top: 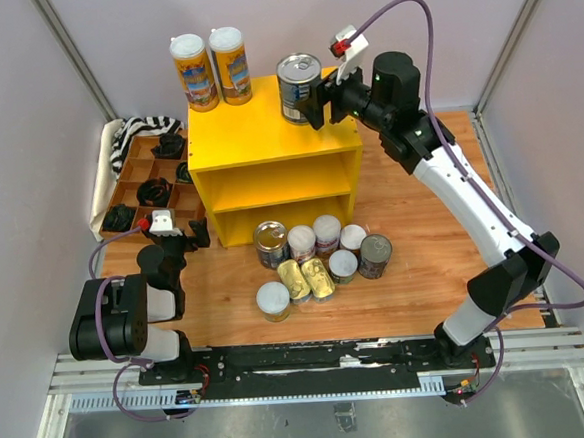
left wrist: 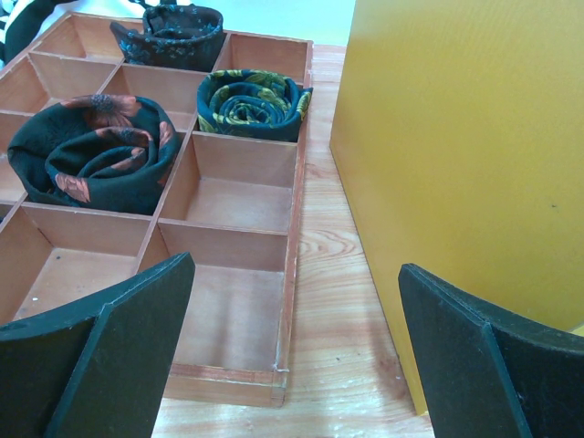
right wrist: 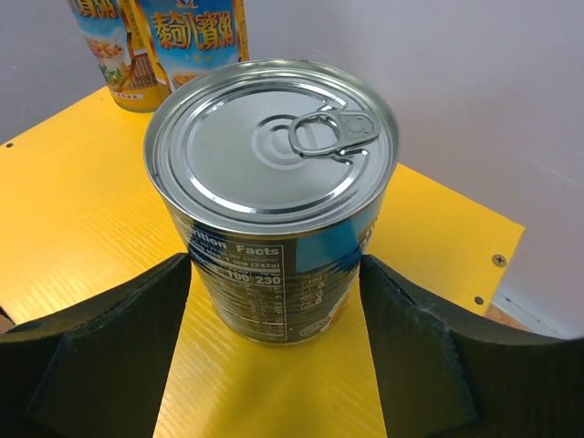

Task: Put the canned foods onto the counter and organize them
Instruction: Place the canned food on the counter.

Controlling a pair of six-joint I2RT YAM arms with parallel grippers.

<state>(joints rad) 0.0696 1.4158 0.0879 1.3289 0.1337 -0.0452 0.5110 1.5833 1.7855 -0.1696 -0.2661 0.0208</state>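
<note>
A silver-topped can [top: 300,86] [right wrist: 274,164] stands upright on the right part of the yellow counter [top: 246,132] [right wrist: 82,210]. My right gripper [top: 316,102] [right wrist: 274,301] is open, its jaws either side of the can's lower body with narrow gaps. Two tall white-lidded cans [top: 211,69] [right wrist: 155,46] stand at the counter's back left. Several cans [top: 319,249] and two gold-topped tins [top: 306,277] sit on the table in front of the counter. My left gripper [top: 178,242] [left wrist: 297,356] is open and empty, low by the counter's left side [left wrist: 456,164].
A brown divided tray [top: 134,185] [left wrist: 292,237] with rolled dark cloths [left wrist: 96,151] lies left of the counter. A striped cloth [top: 140,129] lies behind it. Both counter shelves hold nothing. Walls close in the table on three sides.
</note>
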